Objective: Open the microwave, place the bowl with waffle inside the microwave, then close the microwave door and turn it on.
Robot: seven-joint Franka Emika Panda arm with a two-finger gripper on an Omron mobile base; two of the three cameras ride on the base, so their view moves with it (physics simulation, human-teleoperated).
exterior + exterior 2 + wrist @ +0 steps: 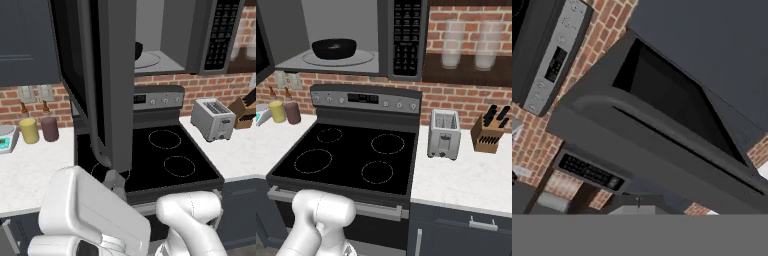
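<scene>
Fingers shut beside microwave door lower edge; door open.

We see glossy white, rounded-shell robot arm: bulky smooth links, dark grey joint gaps, small grey wrist piece at top. No cables or markings visible to us.

The microwave hangs right above the stove, big dark grey box, button column on its right. Its door is swung wide open, bar handle facing out. The black bowl sits upright inside on the round plate.
</scene>
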